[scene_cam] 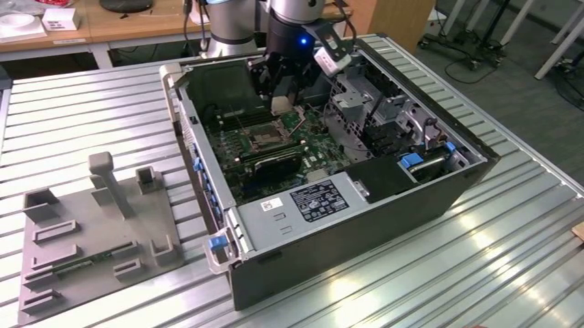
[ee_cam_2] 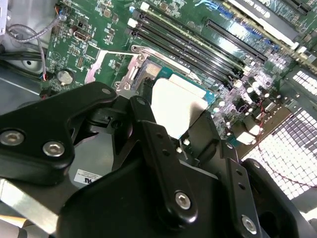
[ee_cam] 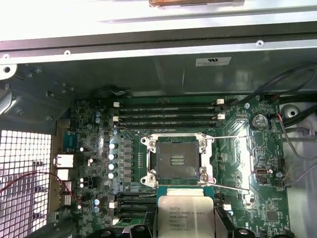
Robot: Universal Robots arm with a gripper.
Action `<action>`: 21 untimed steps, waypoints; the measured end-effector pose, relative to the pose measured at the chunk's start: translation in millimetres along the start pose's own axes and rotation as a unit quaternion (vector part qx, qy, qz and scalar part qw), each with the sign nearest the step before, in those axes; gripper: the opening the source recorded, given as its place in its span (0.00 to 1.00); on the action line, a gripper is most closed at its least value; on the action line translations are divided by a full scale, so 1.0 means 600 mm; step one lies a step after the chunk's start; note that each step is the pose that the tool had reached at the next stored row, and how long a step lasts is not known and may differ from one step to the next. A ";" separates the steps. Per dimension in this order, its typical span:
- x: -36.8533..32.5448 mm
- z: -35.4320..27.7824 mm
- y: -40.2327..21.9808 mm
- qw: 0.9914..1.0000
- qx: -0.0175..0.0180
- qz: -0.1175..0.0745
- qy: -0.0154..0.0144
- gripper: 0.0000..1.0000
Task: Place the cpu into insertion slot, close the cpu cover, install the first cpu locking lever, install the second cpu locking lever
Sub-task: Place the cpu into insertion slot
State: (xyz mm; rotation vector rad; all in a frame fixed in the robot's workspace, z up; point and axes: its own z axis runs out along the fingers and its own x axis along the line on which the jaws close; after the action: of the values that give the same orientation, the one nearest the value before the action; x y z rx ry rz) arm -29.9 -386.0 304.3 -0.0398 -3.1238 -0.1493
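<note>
cpu (ee_cam: 185,218): flat square chip, pale grey printed face up, hung level and raised, just beside insertion slot (ee_cam: 177,161), short of it. Slot: dark square socket, silvery rim, lay uncovered, ringed by green board (ee_cam: 237,163).

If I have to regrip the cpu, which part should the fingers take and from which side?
Two opposite edges, coming from above its face. The cpu is a thin flat square, so only the edges offer purchase; the gripper pinches it that way now, near the open insertion slot.

The cpu (ee_cam: 184,218) hovers just beside the bare insertion slot (ee_cam: 177,161) on the green circuit board (ee_cam: 270,198).
</note>
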 end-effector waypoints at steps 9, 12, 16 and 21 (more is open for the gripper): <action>0.000 0.013 0.018 1.000 -0.001 0.000 0.000 0.54; 0.000 0.021 0.018 1.000 -0.001 0.000 0.000 0.54; 0.000 0.031 0.020 1.000 -0.001 0.000 0.000 0.54; 0.000 0.032 0.021 1.000 -0.001 0.000 0.000 0.54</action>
State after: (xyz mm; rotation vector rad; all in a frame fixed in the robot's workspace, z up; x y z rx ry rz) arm -30.0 -371.9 286.3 -0.0400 -3.1237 -0.1513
